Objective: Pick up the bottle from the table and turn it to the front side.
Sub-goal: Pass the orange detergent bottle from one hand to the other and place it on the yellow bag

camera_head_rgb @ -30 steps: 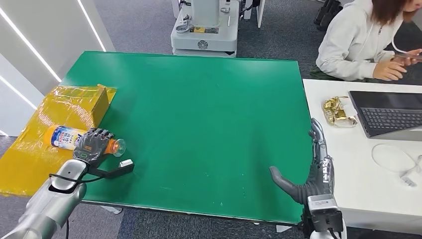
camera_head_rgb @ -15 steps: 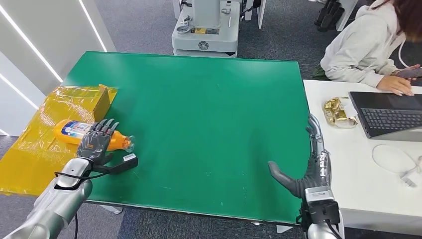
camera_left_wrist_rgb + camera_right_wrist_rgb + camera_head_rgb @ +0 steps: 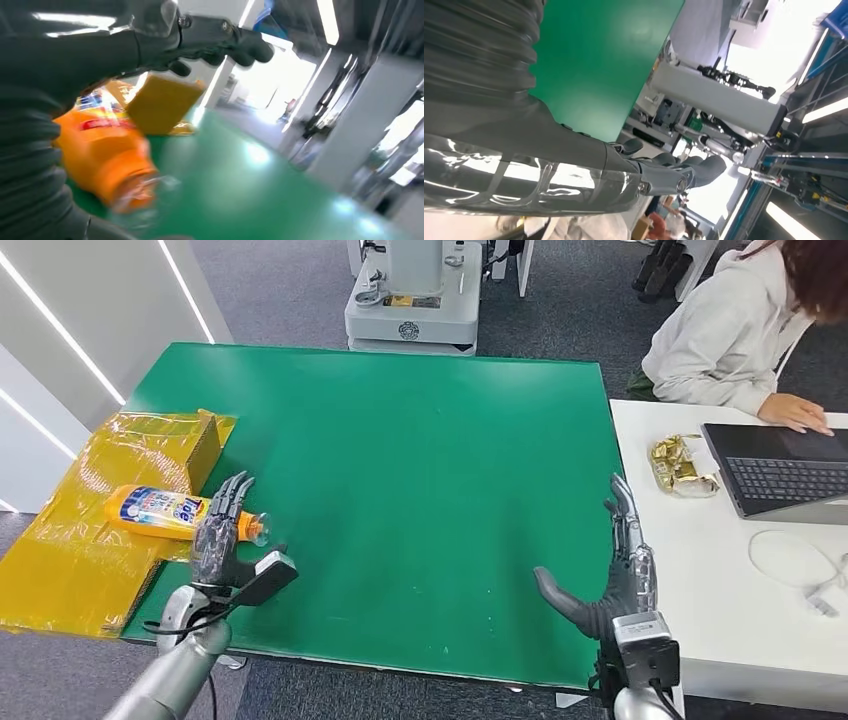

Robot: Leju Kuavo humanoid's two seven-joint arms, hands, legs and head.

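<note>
Head view: left robot hand [image 3: 222, 538] is open by the orange bottle [image 3: 165, 511] at nine o'clock; right robot hand [image 3: 612, 580] hangs open-fingered above the green surface [image 3: 420, 470].

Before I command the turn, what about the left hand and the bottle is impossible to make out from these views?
- Head view: the left hand covers the bottle near its neck, hiding any contact underneath.
- Left wrist view: bottle is motion-blurred; cap and label unreadable.
</note>
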